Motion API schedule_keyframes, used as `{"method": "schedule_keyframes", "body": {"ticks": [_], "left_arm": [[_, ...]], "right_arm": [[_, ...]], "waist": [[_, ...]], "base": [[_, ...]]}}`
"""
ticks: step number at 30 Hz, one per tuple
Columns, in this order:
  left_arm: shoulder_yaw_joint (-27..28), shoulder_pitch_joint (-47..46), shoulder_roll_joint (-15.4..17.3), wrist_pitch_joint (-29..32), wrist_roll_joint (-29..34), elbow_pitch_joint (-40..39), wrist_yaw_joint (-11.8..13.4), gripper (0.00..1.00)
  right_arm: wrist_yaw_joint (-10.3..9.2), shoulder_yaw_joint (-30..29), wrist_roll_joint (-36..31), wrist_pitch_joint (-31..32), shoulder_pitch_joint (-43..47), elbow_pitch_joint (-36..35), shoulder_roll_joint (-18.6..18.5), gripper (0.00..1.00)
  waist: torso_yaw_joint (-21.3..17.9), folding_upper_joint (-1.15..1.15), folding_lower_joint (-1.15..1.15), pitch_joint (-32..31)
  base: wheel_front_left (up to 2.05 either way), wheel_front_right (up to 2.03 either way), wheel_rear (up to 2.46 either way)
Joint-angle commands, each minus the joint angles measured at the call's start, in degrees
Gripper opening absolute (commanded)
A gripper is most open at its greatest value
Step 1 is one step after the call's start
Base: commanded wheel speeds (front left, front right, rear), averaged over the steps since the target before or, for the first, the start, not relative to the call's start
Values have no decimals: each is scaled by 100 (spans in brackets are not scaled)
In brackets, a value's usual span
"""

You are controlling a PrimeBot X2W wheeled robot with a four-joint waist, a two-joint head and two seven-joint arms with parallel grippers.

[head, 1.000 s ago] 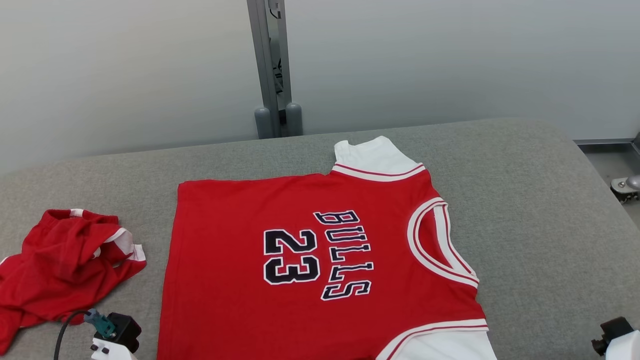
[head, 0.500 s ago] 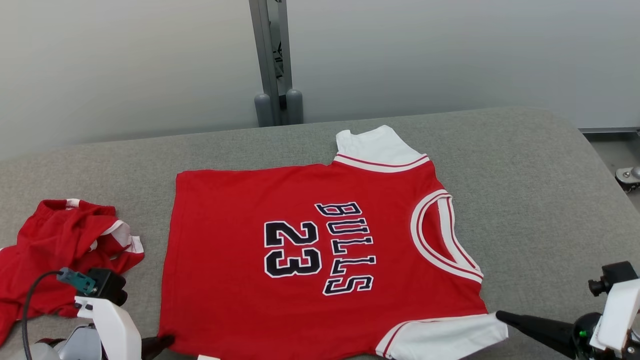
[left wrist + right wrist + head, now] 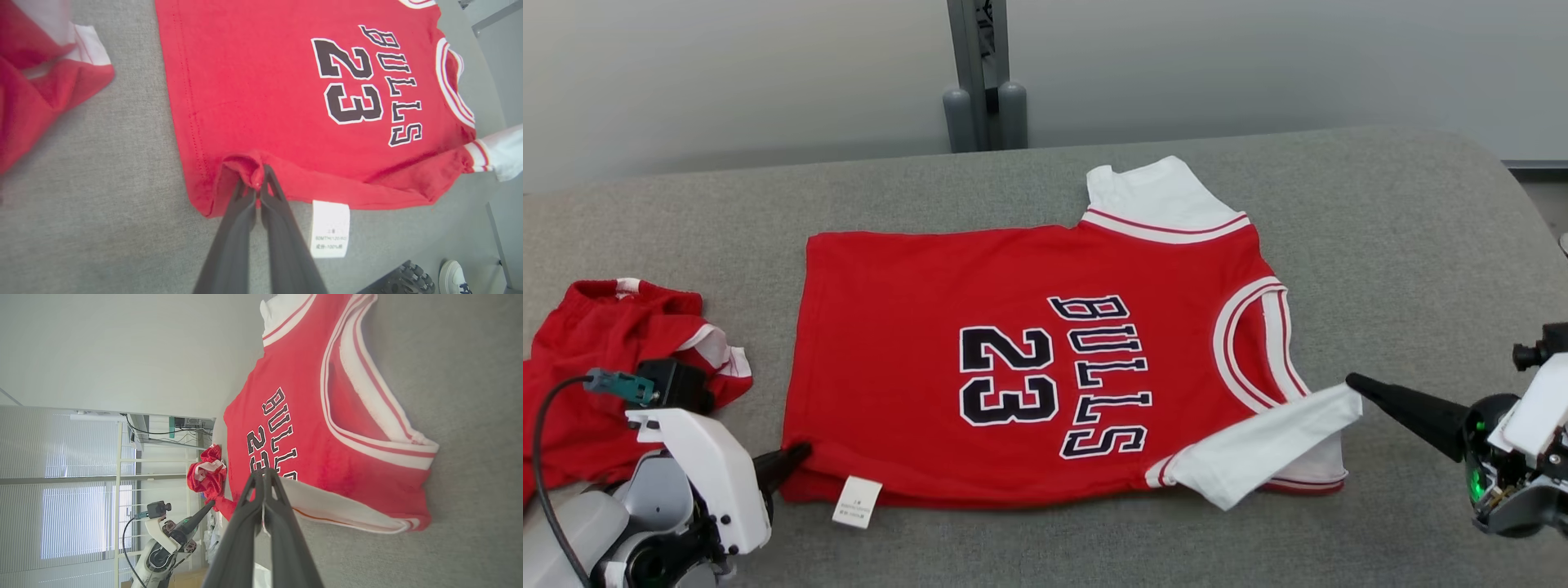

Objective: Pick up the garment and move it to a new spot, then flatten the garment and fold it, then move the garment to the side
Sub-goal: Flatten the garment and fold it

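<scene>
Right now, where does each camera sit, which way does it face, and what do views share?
Head view: on the head, facing forward and down at the red jersey on the grey table; left end effector lower left, right end effector at right.
Left wrist view: on the left wrist, facing along its shut end effector at the pinched hem.
Right wrist view: on the right wrist, facing across the jersey; its shut end effector and the left arm show.
Shared: head and left wrist views both show the white label.

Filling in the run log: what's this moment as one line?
step: fold | left hand: shut on Bulls jersey hem | right hand: shut on white sleeve, lifted
</scene>
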Motion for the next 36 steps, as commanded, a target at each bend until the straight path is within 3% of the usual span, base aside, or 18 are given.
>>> {"method": "schedule_keyframes", "body": {"ticks": [1, 5, 22, 36], "left_arm": [[39, -119, -31, -55, 29, 54, 55, 0], [156, -316, -244, -243, 58, 238, 153, 0], [192, -962, -867, -750, 405, 982, 5, 0], [152, -1200, -1068, -913, 523, 1445, -125, 0]], "right_arm": [[4, -27, -39, -50, -100, 50, 29, 0], [4, -43, -103, -125, -451, 247, 102, 0], [4, -106, -747, -217, -1368, 902, 459, 0], [4, -312, -1210, -365, -1517, 1105, 724, 0]], "waist": [[32, 0, 0, 134], [91, 0, 0, 363], [330, 0, 0, 946], [383, 0, 0, 1102]], "base": [[0, 0, 0], [0, 0, 0], [0, 0, 0], [0, 0, 0]]}}
